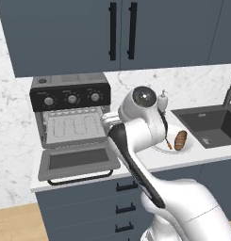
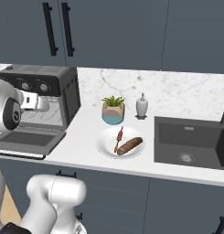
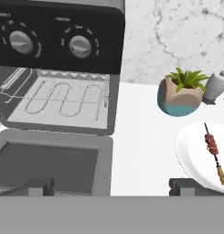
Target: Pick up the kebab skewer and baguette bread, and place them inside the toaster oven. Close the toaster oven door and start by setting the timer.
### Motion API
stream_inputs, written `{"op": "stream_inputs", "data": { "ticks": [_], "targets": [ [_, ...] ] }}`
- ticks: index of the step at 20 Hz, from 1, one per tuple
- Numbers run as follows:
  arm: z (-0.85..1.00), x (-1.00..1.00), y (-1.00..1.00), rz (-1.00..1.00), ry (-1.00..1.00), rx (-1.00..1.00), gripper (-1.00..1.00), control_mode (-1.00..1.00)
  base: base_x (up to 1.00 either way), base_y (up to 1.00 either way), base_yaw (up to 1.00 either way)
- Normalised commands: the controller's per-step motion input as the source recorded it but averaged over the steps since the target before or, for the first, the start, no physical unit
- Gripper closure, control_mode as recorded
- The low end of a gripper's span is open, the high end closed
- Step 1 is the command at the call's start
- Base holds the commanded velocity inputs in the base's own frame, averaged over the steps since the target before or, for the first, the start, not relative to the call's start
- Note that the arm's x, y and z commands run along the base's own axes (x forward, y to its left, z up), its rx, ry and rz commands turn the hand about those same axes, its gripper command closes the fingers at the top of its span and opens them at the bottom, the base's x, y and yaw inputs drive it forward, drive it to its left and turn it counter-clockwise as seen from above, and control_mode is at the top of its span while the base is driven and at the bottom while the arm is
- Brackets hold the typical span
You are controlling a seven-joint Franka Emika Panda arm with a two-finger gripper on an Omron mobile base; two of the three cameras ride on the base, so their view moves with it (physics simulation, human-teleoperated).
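The gripper (image 3: 111, 185) is held wide open and empty; skewer (image 2: 119, 137) and baguette (image 2: 130, 146) are left plated near the counter's (image 2: 86, 137) front edge.

Kebab skewer (image 2: 119, 139) beside baguette bread (image 2: 130, 146) on plate (image 2: 104, 141)

The arm (image 1: 136, 146) hides the plate's (image 1: 160, 147) left part.
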Motion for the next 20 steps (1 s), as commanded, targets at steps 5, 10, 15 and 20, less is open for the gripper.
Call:
{"op": "stream_inputs", "data": {
  "ticks": [5, 10, 15, 20],
  "targets": [
    [0.0, 0.0, 0.74, 0.0, -0.32, 0.0, -1.0, -1.0, 0.0, 0.0, 0.0],
    [0.0, 0.0, 0.39, -0.02, -0.23, 0.03, -1.0, -1.0, 0.0, 0.0, 0.0],
    [0.0, 0.0, 0.05, -0.01, -0.09, 0.01, -1.0, -1.0, 0.0, 0.0, 0.0],
    [0.0, 0.0, 0.15, 0.0, -0.01, 0.0, -1.0, -1.0, 0.0, 0.0, 0.0]
  ]
}}
